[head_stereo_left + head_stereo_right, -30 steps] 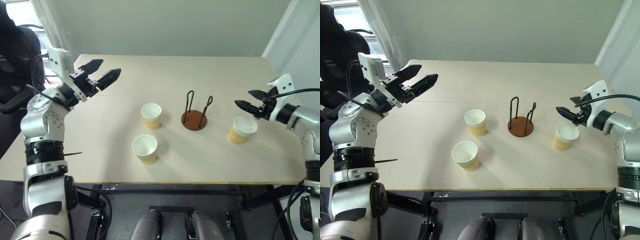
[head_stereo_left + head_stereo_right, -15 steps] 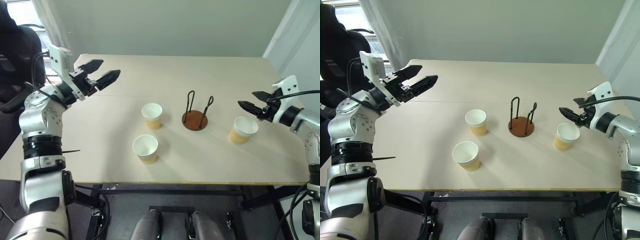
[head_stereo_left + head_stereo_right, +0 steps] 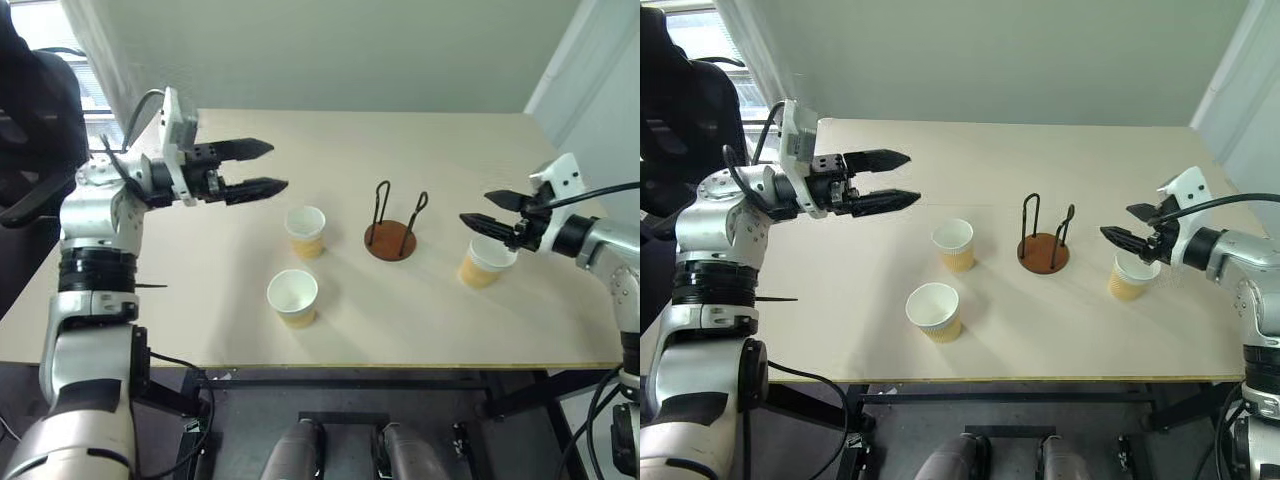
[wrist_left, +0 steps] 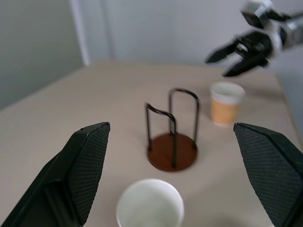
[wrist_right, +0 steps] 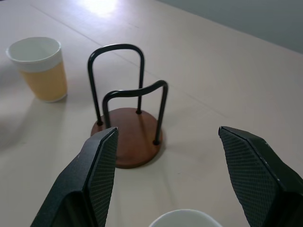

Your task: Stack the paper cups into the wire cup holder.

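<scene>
Left gripper (image 3: 268, 168) swung inward since a second ago, fingers spread, empty. Right gripper (image 3: 478, 210) apart, above right-edge cup (image 3: 480, 263). Wire cup holder (image 3: 390, 226) mid-tabletop, empty. Other paper cups (image 3: 304, 230) untouched. Stacking not begun.

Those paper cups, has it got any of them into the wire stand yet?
None yet. The wire cup holder stands empty, and all three paper cups sit on the table apart from it. Nothing is in hand: the right gripper hovers, jaws open, just above the right-hand cup; the left gripper is open in the air. All stacking remains.
</scene>
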